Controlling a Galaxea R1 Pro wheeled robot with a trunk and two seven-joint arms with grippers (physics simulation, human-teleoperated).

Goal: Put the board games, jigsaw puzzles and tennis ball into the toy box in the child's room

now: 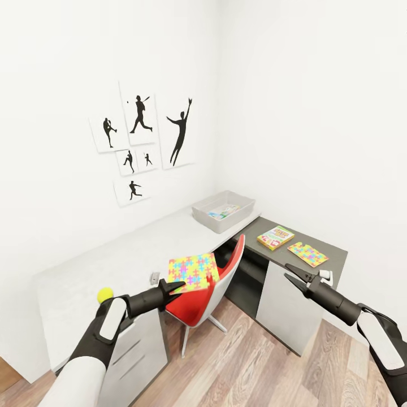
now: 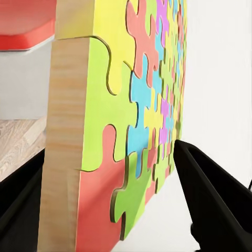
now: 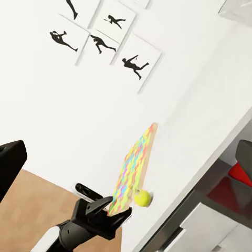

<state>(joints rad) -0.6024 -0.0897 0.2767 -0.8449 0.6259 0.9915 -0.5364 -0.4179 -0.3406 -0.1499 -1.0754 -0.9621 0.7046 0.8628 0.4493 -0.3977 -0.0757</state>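
**Left jaws pinch a puzzle sheet; right jaws spread**

Jaws of the left gripper (image 1: 180,286) clamp the edge of a multicoloured square jigsaw puzzle sheet (image 1: 193,272), lifted above the red and white chair (image 1: 206,294). Right gripper (image 1: 295,273) hangs with jaws spread. At 12 o'clock, the shallow light grey toy box (image 1: 223,211) sits on the pale grey counter (image 1: 113,265); a fuzzy yellow-green tennis ball (image 1: 105,294) lies at 9 o'clock. A second puzzle sheet (image 1: 307,254) and yellow-green game box (image 1: 275,237) lie at 2 o'clock.
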